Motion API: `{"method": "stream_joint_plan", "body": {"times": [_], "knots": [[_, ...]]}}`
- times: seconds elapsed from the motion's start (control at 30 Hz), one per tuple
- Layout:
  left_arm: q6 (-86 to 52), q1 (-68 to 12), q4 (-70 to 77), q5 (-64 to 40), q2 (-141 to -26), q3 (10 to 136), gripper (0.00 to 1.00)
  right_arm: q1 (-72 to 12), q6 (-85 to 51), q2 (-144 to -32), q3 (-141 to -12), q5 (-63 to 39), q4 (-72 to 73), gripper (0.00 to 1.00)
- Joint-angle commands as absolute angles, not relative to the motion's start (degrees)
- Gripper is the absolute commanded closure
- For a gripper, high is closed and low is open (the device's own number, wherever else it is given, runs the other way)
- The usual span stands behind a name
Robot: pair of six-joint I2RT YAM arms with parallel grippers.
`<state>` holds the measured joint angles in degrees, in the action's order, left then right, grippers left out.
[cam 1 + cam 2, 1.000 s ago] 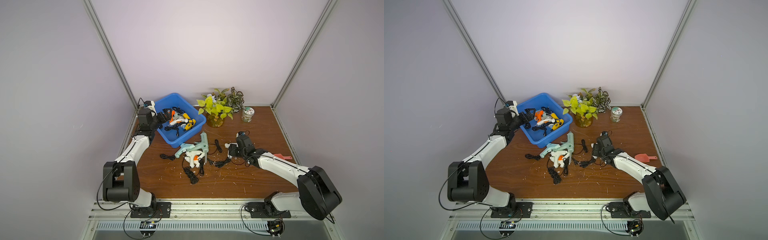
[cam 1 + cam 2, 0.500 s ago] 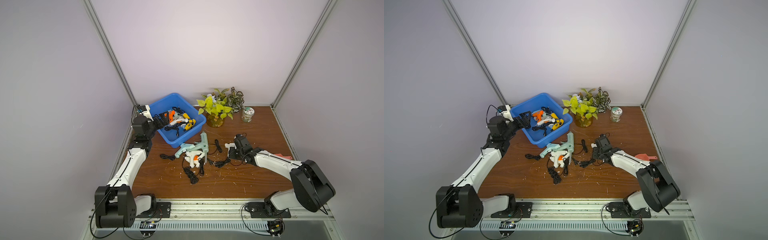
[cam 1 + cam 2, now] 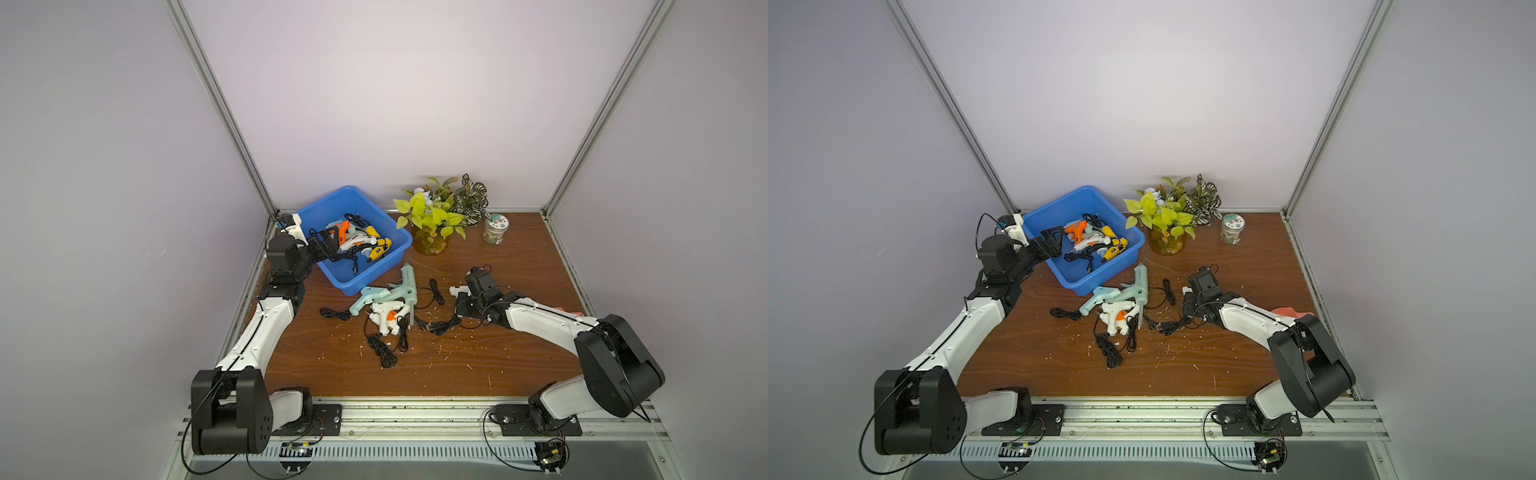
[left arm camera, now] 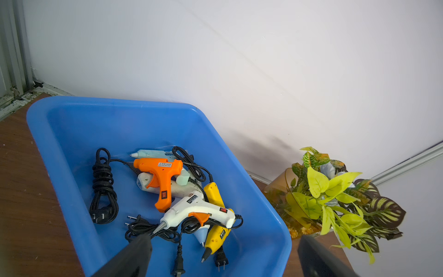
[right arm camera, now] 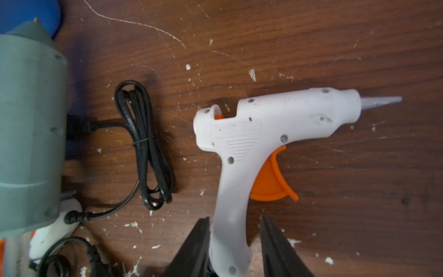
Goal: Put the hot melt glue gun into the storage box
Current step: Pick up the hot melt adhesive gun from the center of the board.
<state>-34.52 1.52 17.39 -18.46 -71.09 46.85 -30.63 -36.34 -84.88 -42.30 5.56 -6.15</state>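
A white hot melt glue gun (image 5: 263,124) with an orange trigger lies on its side on the brown table. My right gripper (image 5: 233,218) is part open around its handle, one black finger on each side. In both top views only the gun's white end (image 3: 456,291) (image 3: 1185,289) shows beside that gripper (image 3: 464,301). The blue storage box (image 3: 357,286) (image 4: 107,100) stands at the back left and holds several glue guns with black cords. My left gripper (image 3: 324,245) (image 4: 223,237) hovers over the box's near-left rim, open, with nothing between its fingers.
More glue guns lie in a heap at mid-table: a large mint one (image 3: 405,286), a small teal one (image 3: 370,297) and a white one (image 3: 386,320), with tangled black cords (image 3: 380,351). A plant in an amber vase (image 3: 432,232) and a jar (image 3: 494,228) stand at the back.
My right gripper has narrowed around the white gun's handle. My left arm's elbow has dropped toward the front, while its open gripper stays by the box rim.
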Motion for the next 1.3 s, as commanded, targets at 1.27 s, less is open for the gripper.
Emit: {"method": "stream_joint_plan", "body": {"times": [1.27], "knots": [[-35.8, 1.3, 16.7, -21.7, -71.9, 48.0, 0.00, -32.3, -32.4, -76.4, -41.7, 12.2, -5.7, 0.86]]}}
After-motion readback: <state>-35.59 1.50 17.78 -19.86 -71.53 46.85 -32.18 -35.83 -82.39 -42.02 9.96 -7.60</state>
